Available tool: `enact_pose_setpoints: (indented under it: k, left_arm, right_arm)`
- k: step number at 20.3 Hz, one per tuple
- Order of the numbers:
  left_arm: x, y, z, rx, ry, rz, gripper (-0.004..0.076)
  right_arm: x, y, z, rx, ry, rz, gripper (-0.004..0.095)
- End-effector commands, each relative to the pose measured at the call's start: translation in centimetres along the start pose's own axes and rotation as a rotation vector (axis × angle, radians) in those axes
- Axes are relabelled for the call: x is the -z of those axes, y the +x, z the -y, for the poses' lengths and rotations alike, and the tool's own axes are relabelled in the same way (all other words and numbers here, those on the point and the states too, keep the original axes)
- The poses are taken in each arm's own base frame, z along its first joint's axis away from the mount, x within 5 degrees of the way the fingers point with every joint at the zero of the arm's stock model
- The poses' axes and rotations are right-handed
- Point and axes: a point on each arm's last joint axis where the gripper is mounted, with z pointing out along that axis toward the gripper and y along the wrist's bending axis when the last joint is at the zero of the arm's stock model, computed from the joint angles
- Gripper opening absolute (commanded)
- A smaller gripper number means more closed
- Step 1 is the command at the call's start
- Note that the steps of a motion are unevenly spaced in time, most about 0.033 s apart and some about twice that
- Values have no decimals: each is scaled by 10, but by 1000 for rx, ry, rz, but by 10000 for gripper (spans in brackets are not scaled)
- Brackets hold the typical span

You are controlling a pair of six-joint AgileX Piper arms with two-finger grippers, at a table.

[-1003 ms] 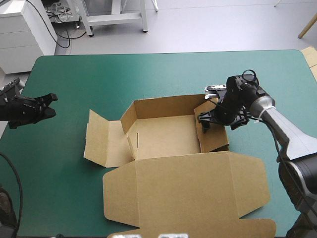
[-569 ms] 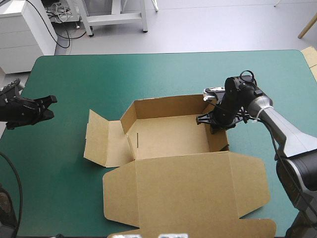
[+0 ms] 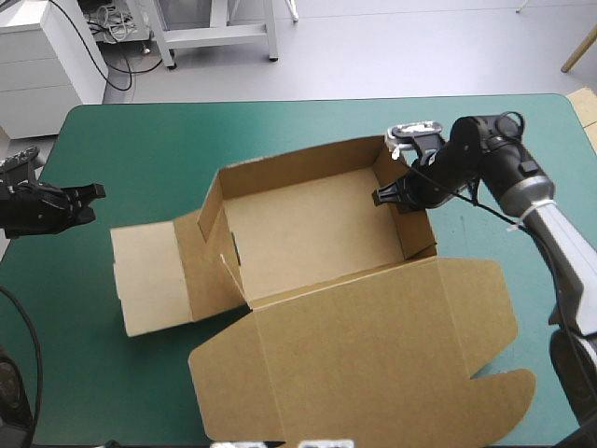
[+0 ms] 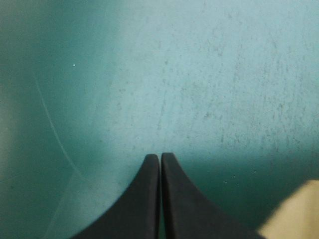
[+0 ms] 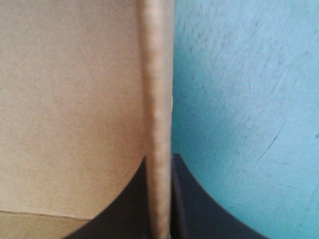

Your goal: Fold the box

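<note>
The right arm comes in from the box's right side with its elbow bent. The right gripper (image 3: 395, 197) is clamped on the right wall of the box (image 3: 308, 233) near its far corner, one finger inside the tray and one outside. The left arm lies low, well to the left of the box. The left gripper (image 3: 86, 198) is pressed together on nothing and points toward the box.

The box is being lifted off the teal-green cover (image 3: 280, 131) by its right wall as an open tray. Its lid (image 3: 373, 355) is spread on the near side and a side flap (image 3: 149, 280) lies flat to the left.

Only the right wrist view shows the wall's edge (image 5: 155, 99) running between the black fingers (image 5: 199, 209). The left wrist view shows bare cover and a pale board corner (image 4: 294, 214) beside that gripper.
</note>
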Motion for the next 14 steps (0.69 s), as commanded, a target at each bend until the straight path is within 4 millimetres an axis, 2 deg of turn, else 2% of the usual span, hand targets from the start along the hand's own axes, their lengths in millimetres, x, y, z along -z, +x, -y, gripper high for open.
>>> enact_pose_setpoints:
  k: [1,4,6,9,14]
  left_arm:
    - [19,-6,4,-51,-48,83,-8]
    - [19,-5,-1,-82,-98,68,-8]
    - [18,-6,0,-71,-83,78,-8]
    - [19,-8,-2,-82,-105,95,-8]
    - [18,-8,-1,-119,-100,99,-5]
  right_arm:
    - [82,3,-10,7,-41,246,-21]
    - [113,14,-8,4,-18,321,-21]
    - [124,19,-7,12,-7,352,-21]
    - [132,23,-8,24,-1,373,-21]
    - [134,23,-14,13,-64,384,-21]
